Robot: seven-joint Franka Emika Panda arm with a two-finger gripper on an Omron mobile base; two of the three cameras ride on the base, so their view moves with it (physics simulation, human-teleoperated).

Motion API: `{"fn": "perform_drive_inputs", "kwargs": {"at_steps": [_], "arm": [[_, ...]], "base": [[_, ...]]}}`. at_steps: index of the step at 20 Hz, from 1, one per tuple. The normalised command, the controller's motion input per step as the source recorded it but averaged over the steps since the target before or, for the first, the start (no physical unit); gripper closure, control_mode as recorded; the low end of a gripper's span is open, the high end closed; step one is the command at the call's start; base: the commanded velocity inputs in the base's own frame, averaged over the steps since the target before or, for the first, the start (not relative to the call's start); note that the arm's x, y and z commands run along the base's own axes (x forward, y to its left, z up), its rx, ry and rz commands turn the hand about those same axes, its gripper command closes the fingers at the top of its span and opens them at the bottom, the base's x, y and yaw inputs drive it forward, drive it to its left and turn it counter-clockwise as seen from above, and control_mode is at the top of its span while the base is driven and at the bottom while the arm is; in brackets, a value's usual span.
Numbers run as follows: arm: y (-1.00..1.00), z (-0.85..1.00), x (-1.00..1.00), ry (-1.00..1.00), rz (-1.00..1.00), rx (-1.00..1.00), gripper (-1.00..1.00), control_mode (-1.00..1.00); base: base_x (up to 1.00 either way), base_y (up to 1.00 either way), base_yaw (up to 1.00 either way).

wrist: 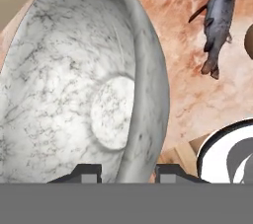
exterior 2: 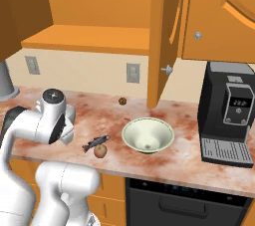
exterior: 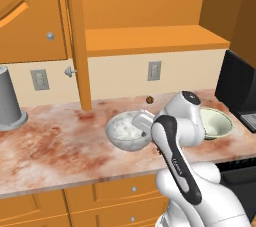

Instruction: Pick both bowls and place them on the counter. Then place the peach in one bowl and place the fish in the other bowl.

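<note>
now we pinch the marbled bowl's [wrist: 74, 85] rim in our gripper [wrist: 126, 171], setting it on the counter [exterior: 50, 146]; next, release, then fetch the peach [exterior 2: 100, 151].

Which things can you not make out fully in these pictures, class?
- Peach: cut off by the hand view's right edge.
- Marbled bowl: its right side hidden behind the arm in the left base view.
- Green bowl: its left part hidden behind the arm in that view.
</note>
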Motion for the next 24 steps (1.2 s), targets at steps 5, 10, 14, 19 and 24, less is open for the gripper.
{"fn": "perform_drive_inputs", "kwargs": {"at_steps": [5,10,14,19,24], "arm": [[0.16,-0.54,0.27,0.04,0.07,0.0,1.0,-1.0],[0.06,-0.44,0.27,0.0,0.05,0.0,1.0,-1.0],[0.01,-0.41,0.26,0.0,0.01,0.0,1.0,-1.0],[0.0,-0.34,0.17,0.0,0.0,0.0,1.0,-1.0],[0.0,-0.39,0.04,0.0,0.0,0.05,1.0,-1.0]], "base": [[0.0,0.0,0.0],[0.0,0.0,0.0],[0.0,0.0,0.0],[0.0,0.0,0.0],[0.0,0.0,0.0]]}}
